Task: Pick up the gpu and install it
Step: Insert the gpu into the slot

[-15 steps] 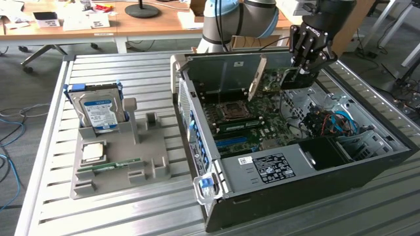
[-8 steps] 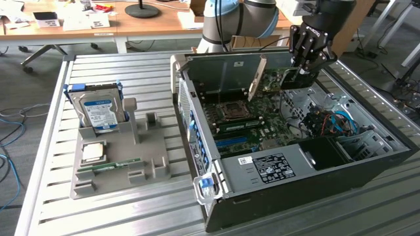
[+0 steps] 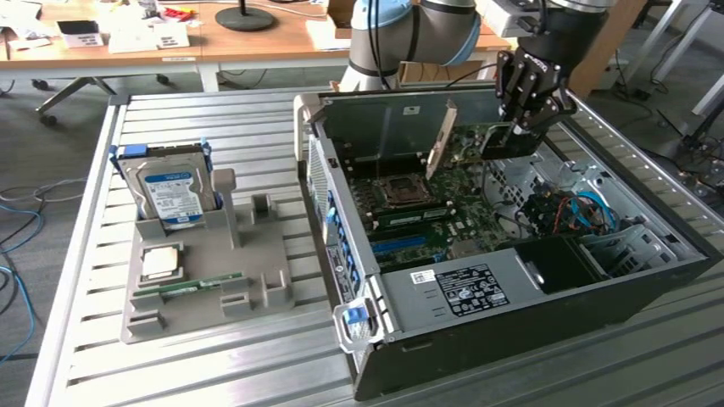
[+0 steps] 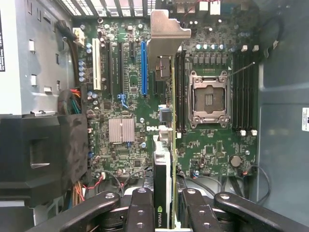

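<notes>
1. The gpu [image 3: 498,144] is a thin dark card seen edge-on, with a silver end bracket [image 4: 166,29] and a green NVIDIA mark on its black cooler.
2. It stands on edge, clamped between the gripper [image 4: 166,195] fingers [image 4: 141,208].
3. It is inside the open computer case [image 3: 588,280], over the green motherboard [image 4: 207,145], just beside the blue slot [image 4: 143,67].

gpu [image 4: 163,166] — 1 | hard drive [image 3: 172,191] — 1 | memory stick [image 3: 195,284] — 1 | computer case [image 3: 565,331] — 1
</notes>
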Tool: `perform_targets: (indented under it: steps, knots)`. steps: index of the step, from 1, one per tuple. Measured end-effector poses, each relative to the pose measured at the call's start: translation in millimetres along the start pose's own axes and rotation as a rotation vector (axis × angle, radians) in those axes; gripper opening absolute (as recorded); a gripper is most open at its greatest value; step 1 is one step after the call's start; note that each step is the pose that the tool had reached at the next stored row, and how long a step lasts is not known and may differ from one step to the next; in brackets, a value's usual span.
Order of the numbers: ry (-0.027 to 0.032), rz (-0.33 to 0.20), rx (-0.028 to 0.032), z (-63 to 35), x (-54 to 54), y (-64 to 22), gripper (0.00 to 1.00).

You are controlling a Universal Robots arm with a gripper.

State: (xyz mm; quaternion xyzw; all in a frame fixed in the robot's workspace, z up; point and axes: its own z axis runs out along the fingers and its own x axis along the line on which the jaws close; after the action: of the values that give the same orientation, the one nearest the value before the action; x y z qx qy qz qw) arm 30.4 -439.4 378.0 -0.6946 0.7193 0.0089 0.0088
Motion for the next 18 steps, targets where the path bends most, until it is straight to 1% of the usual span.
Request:
perform_targets:
  steps: [7, 12, 18]
  knots:
    - [-0.0001, 0.000, 0.0000, 0.3, 0.0, 0.0, 0.27]
    - [-0.0002, 0.000, 0.0000, 5.8, 0.2, 0.0, 0.27]
    - [0.0000, 0.000, 0.0000, 6.4, 0.2, 0.0, 0.27]
